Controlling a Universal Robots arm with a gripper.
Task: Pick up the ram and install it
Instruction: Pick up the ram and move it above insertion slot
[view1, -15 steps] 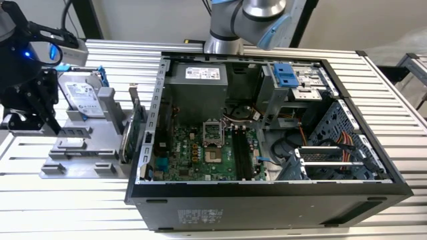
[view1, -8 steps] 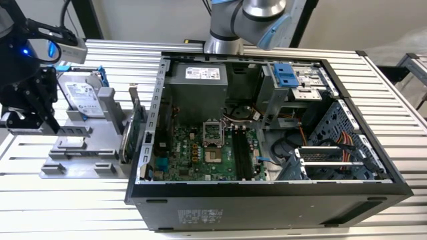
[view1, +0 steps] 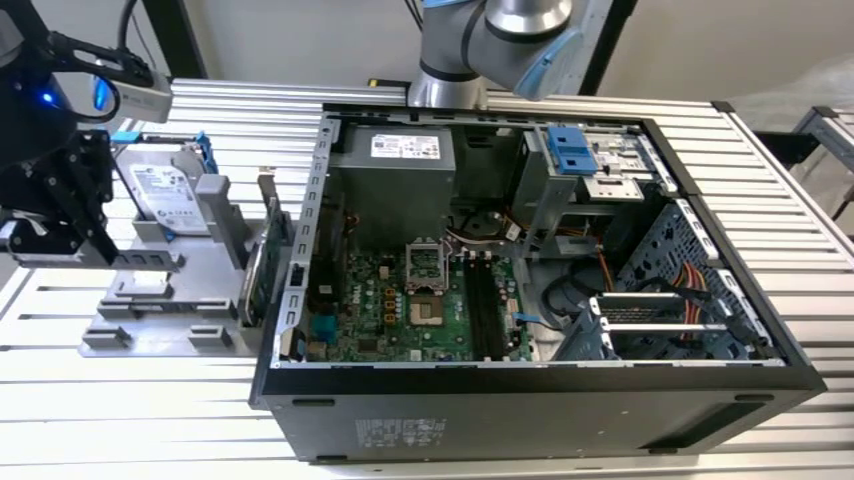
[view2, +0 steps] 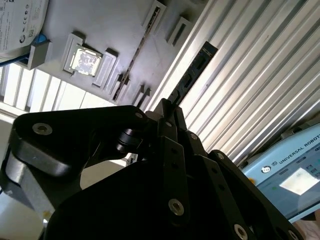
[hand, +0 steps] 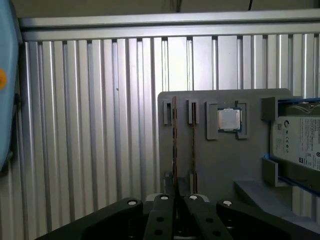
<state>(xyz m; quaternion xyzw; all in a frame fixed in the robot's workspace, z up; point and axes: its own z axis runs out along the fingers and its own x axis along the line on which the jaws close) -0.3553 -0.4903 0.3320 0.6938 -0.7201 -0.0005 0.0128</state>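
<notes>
Pinching one end of the long, thin dark circuit-board ram stick (view2: 192, 75), black gripper (view2: 167, 107) fingers pressed on its faces, stick in the air above grey plastic holder (hand: 225, 165) on ribbed metal table (hand: 90, 125).

Arm (view1: 497, 40) extended toward exterior view's left; gripper (hand: 178, 199) fingers (hand: 162, 212) pinched on ram (view2: 192, 75).

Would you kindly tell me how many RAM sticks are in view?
2. One ram is clamped in the gripper; the second stick stands on edge beside it in the grey holder. Others may be hidden.
</notes>
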